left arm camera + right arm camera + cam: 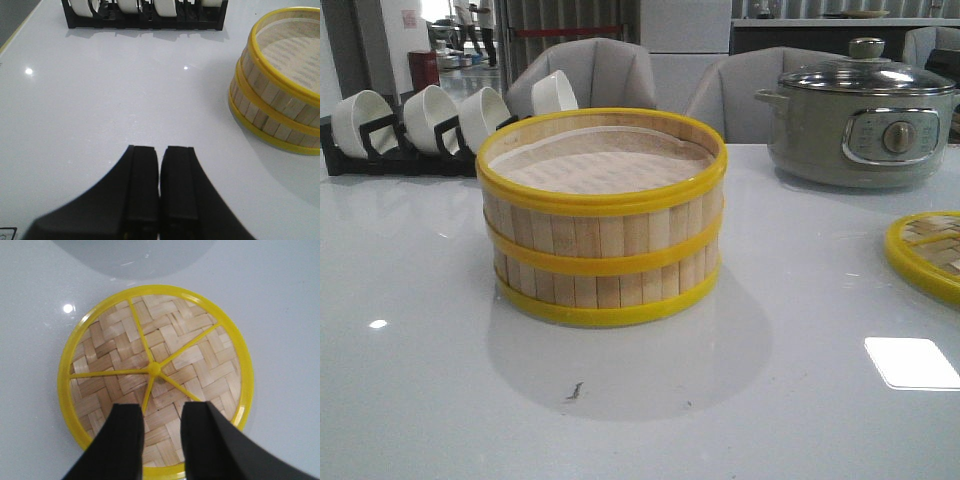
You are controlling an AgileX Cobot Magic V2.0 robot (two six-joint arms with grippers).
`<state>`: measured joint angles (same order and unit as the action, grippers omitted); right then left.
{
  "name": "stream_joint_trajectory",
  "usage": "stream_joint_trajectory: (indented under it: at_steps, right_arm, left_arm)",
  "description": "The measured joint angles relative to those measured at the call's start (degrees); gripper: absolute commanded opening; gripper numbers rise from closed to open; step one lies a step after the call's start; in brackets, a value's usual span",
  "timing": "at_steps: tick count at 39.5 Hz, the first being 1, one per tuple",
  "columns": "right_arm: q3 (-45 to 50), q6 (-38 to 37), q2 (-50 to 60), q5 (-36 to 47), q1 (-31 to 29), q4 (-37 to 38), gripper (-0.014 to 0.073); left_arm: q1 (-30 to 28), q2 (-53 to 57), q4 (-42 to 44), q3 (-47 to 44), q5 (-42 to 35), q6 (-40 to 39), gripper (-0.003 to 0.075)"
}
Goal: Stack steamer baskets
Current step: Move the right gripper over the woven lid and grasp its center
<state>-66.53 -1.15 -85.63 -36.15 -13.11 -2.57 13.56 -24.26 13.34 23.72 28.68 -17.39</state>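
I see the steamer baskets already stacked, one on the other, mid-bench. I judge stacking done. Left gripper: jaws closed, empty, near-left of the stack. Right gripper: jaws narrowly parted, empty, above the lid at right.

The left gripper hangs over bare white table, its black fingers pressed together. The stacked steamer baskets stand to its right; a black bowl rack sits farther off.

Open table round stacked baskets; lid to right.
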Motion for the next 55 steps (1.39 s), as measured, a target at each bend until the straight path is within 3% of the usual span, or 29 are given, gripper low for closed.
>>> stream_joint_trajectory:
  at_steps: [14,55]
  right_arm:
    - [-10.33,0.00,-12.74,-5.94,0.00,0.00,0.0321]
    - [-16.97,0.00,-26.39,-7.05,1.22,0.00,0.0321]
  left_arm:
    - [0.00,0.00,0.00,0.00,0.00,-0.02,0.0085]
    - [0.00,0.00,0.00,-0.04,0.00,-0.14,0.0085]
